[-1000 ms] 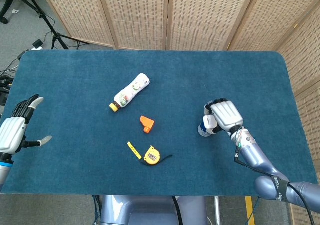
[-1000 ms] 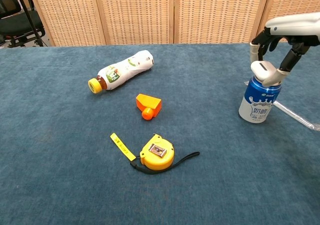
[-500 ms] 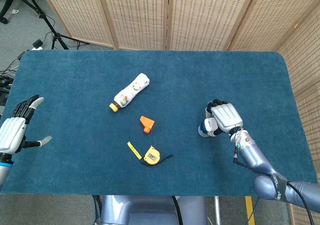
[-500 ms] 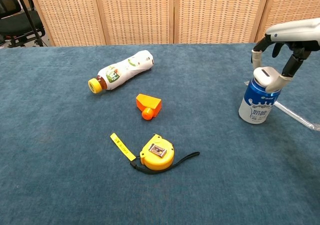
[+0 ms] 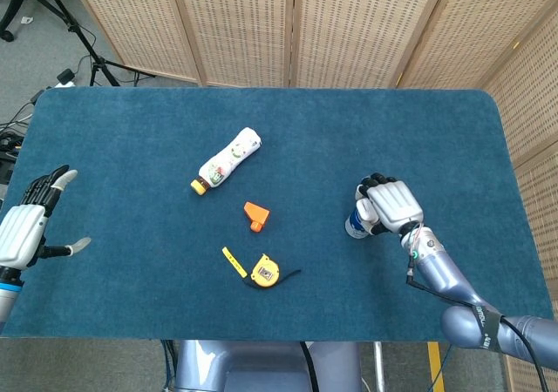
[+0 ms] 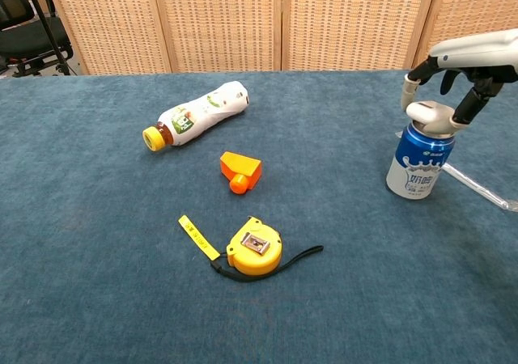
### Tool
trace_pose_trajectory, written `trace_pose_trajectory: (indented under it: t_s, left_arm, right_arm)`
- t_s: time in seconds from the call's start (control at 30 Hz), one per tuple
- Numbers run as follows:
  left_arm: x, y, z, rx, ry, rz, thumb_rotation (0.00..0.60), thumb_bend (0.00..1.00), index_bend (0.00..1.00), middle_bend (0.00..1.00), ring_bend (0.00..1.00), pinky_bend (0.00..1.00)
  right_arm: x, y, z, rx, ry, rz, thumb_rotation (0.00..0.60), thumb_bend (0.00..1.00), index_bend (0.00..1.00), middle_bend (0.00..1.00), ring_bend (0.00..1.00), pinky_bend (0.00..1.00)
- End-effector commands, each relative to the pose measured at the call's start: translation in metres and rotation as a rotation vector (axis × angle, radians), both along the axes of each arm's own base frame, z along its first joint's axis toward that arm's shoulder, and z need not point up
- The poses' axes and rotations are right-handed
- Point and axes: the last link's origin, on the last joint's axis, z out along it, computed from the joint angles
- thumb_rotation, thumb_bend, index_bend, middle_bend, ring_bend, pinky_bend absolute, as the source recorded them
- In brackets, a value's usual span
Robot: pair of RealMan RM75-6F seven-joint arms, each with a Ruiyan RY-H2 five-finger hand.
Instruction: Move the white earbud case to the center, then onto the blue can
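Note:
The blue can [image 6: 417, 166] stands upright at the table's right side, also visible in the head view [image 5: 352, 227]. The white earbud case [image 6: 427, 113] lies flat on the can's top. My right hand [image 6: 468, 57] hovers over it, thumb at the case's left end and dark fingers [image 6: 465, 103] against its right end, still pinching it. From above, the case shows beside the right hand's palm, and the hand covers most of the can. My left hand [image 5: 30, 226] hovers at the table's left edge, fingers spread, holding nothing.
A white bottle with a yellow cap [image 6: 198, 115] lies on its side at mid-left. An orange block [image 6: 240, 171] and a yellow tape measure [image 6: 254, 247] lie near the centre front. Wicker screens stand behind the table.
The case, tilted in my right hand's fingers before, now sits level on the can's top. The hand stayed in place over the can. The left hand has not moved.

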Motion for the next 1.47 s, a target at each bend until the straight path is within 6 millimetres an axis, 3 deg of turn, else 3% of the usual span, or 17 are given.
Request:
trace_pose_trajectory:
  t_s: [0.03, 0.33, 0.57, 0.83, 0.9, 1.03, 1.1, 1.2, 1.3, 1.47]
  left_arm:
    - [0.000, 0.000, 0.000, 0.000, 0.000, -0.001, 0.600, 0.16, 0.00, 0.00, 0.00, 0.00]
    - [0.000, -0.001, 0.001, -0.002, -0.006, -0.005, 0.600, 0.16, 0.00, 0.00, 0.00, 0.00]
    - [0.000, -0.001, 0.001, -0.002, -0.006, -0.006, 0.600, 0.16, 0.00, 0.00, 0.00, 0.00]
    - [0.000, -0.001, 0.002, -0.001, -0.009, -0.004, 0.600, 0.16, 0.00, 0.00, 0.00, 0.00]
    - [0.000, -0.001, 0.002, 0.000, -0.009, -0.004, 0.600, 0.16, 0.00, 0.00, 0.00, 0.00]
    - [-0.002, -0.002, 0.005, 0.008, -0.014, -0.002, 0.600, 0.16, 0.00, 0.00, 0.00, 0.00]
    - [-0.003, -0.002, 0.006, 0.014, -0.014, -0.001, 0.600, 0.16, 0.00, 0.00, 0.00, 0.00]
    - [-0.005, -0.004, 0.007, 0.024, -0.005, 0.001, 0.600, 0.16, 0.00, 0.00, 0.00, 0.00]
    - [-0.011, -0.011, 0.007, 0.041, 0.019, 0.008, 0.600, 0.16, 0.00, 0.00, 0.00, 0.00]
    - [-0.019, -0.023, 0.008, 0.072, 0.032, 0.006, 0.600, 0.15, 0.00, 0.00, 0.00, 0.00]
  right_arm:
    - [0.001, 0.000, 0.000, 0.002, 0.002, 0.002, 0.600, 0.41, 0.32, 0.20, 0.12, 0.22]
    - [-0.001, 0.006, 0.000, 0.015, 0.029, 0.001, 0.600, 0.41, 0.29, 0.18, 0.11, 0.22]
    - [-0.001, 0.008, 0.000, 0.018, 0.031, -0.005, 0.600, 0.23, 0.21, 0.16, 0.09, 0.22]
    - [0.004, 0.010, 0.003, 0.017, 0.010, 0.003, 0.600, 0.21, 0.19, 0.14, 0.07, 0.22]
    - [0.008, 0.015, 0.009, 0.015, -0.007, 0.010, 0.600, 0.21, 0.17, 0.13, 0.06, 0.22]
    - [0.018, 0.034, 0.040, -0.029, -0.036, 0.067, 0.600, 0.20, 0.13, 0.08, 0.03, 0.20]
    - [0.018, 0.046, 0.053, -0.062, -0.044, 0.096, 0.600, 0.13, 0.11, 0.03, 0.01, 0.14]
    - [0.012, 0.059, 0.066, -0.110, -0.052, 0.133, 0.600, 0.00, 0.06, 0.00, 0.00, 0.01]
    - [-0.009, 0.078, 0.078, -0.225, -0.046, 0.223, 0.600, 0.00, 0.01, 0.00, 0.00, 0.00]
    - [-0.055, 0.106, 0.079, -0.344, -0.087, 0.282, 0.600, 0.00, 0.01, 0.00, 0.00, 0.00]
